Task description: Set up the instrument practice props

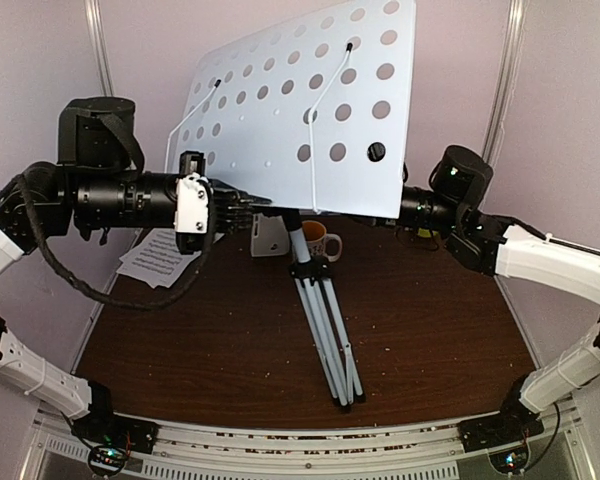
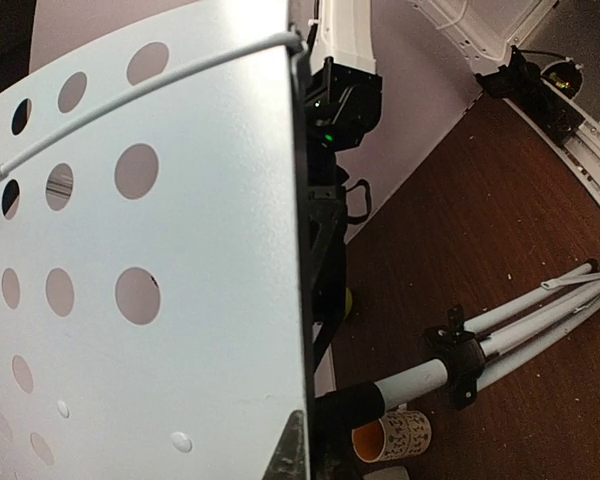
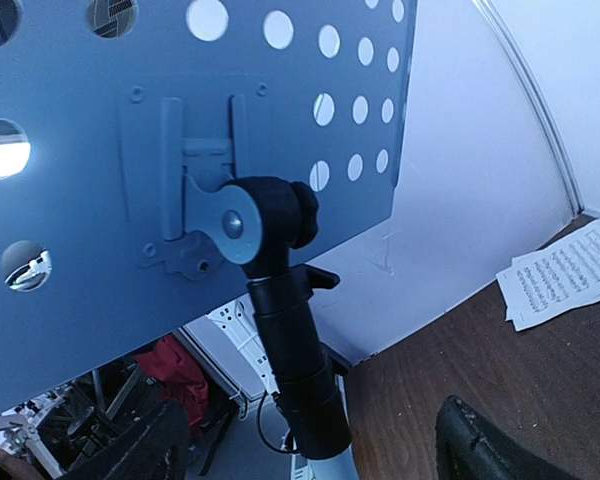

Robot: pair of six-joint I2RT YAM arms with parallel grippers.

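Our left gripper (image 1: 248, 203) clenches the music stand (image 1: 310, 100) at its lower edge; our right gripper (image 3: 310, 440) gapes, starting to close, around the black post (image 3: 290, 340).

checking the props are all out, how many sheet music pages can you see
2 sheet music pages, overlapping flat at the table's far left; others could be hidden under them.

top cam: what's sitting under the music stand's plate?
Under the plate: the tripod, a mug, a small white metronome and sheet music. The plate is held up above the table, so the things there can be seen.
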